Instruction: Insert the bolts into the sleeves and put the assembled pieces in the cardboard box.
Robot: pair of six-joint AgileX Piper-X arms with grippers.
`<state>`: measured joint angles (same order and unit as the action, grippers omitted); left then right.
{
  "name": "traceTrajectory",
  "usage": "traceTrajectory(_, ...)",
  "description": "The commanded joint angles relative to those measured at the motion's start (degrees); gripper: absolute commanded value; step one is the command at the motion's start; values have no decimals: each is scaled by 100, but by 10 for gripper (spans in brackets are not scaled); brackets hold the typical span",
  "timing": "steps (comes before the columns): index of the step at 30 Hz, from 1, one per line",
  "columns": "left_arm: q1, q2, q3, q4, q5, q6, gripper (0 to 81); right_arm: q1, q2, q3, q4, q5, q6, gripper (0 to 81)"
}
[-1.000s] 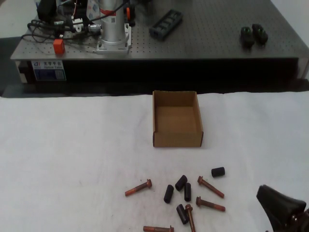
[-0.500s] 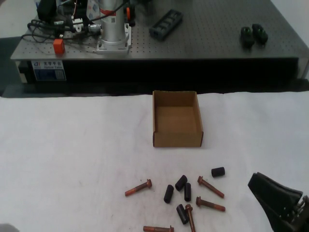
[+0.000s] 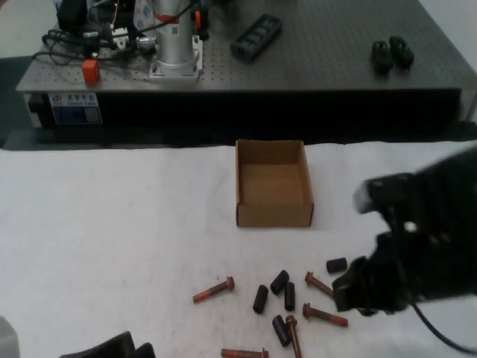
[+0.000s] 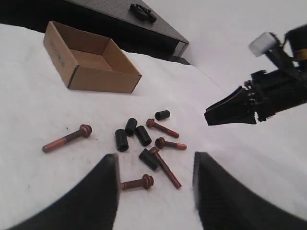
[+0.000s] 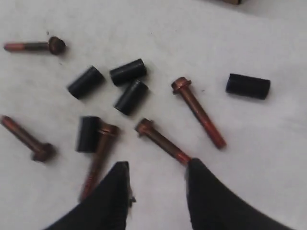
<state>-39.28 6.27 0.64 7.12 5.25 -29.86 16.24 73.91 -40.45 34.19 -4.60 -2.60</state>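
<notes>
Several copper bolts (image 3: pixel 325 315) and several black sleeves (image 3: pixel 279 282) lie loose on the white cloth, in front of the open cardboard box (image 3: pixel 273 215). My right gripper (image 3: pixel 349 292) hovers open at the right edge of the pile. In its wrist view the right gripper (image 5: pixel 156 189) stands just over the tip of one bolt (image 5: pixel 163 140), with another bolt (image 5: pixel 199 112) and a lone sleeve (image 5: pixel 248 86) beyond. My left gripper (image 3: pixel 119 347) is low at the near left, open. In its wrist view the left gripper (image 4: pixel 156 187) faces the pile, a bolt (image 4: pixel 64 139) and the box (image 4: pixel 103 79).
A dark perforated bench (image 3: pixel 320 60) runs along the back, carrying a metal post (image 3: pixel 176 45), cables, an orange block (image 3: pixel 90 70) and black parts (image 3: pixel 391 54). White cloth (image 3: pixel 112 224) lies bare to the left of the box and pile.
The right arm swung from the near right corner up and leftward to the edge of the pile. The left gripper has come into the high view at the near left.
</notes>
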Motion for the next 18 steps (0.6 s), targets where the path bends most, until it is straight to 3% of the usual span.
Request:
traceTrajectory(1, -26, 272, -64, -547, -29, 73, 348, 210, 787, -709, 609, 545, -809, 295)
traceTrajectory(5, -26, 466, -64, -1168, -67, 73, 348, 401, 1859, -1525, 961, 1141, -1347, 295)
traceTrajectory(9, -26, 492, -64, -1359, -210, 73, 348, 441, 2561, -2104, 1279, 1177, -1601, 295)
traceTrajectory(15, -26, 492, -64, -1327, -147, 73, 348, 441, 3089, -2276, 1214, 1454, -1819, 295)
traceTrajectory(18, -26, 504, -64, -1284, 195, 45, 334, 441, 3254, -2276, 1141, 1473, -1909, 295)
